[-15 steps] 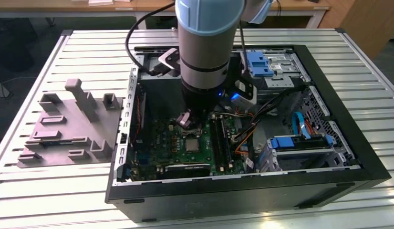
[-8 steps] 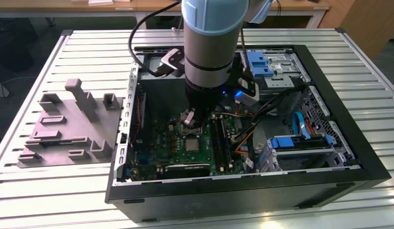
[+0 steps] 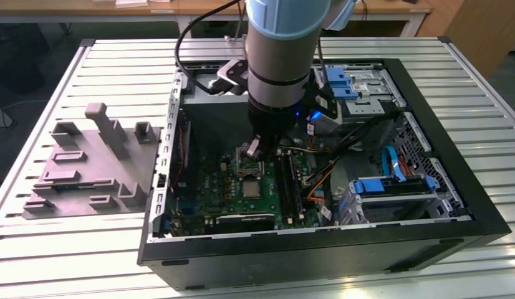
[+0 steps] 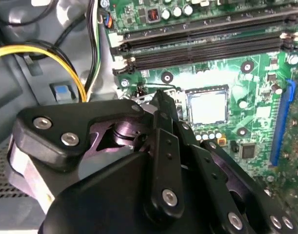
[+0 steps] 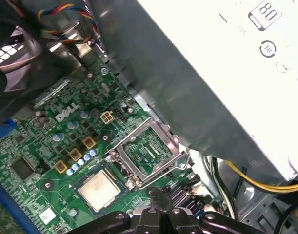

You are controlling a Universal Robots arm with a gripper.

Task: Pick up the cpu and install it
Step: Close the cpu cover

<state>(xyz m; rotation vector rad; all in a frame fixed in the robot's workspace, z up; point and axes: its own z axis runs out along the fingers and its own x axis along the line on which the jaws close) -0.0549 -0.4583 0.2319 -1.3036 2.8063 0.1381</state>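
The cpu (image 4: pixel 207 107) lies flat in the motherboard socket, its dull silver top showing in both wrist views (image 5: pixel 97 189) and as a small pale square in the exterior view (image 3: pixel 252 187). The socket's silver hinged frame (image 5: pixel 149 153) stands swung open beside it. My gripper (image 3: pixel 252 149) hangs low inside the computer case, over that open frame and just beside the chip. Its black fingers (image 4: pixel 161 105) are pressed together, shut, with nothing visible between them; their tips (image 5: pixel 161 197) sit a short way from the cpu.
The open black case (image 3: pixel 457 187) surrounds the arm, with memory slots (image 4: pixel 207 46), yellow and black cables (image 4: pixel 46 51), blue drive brackets (image 3: pixel 389 185) and a metal power supply wall (image 5: pixel 212 87) close by. A grey plastic fixture (image 3: pixel 83 168) rests on the slatted table at the exterior view's left.
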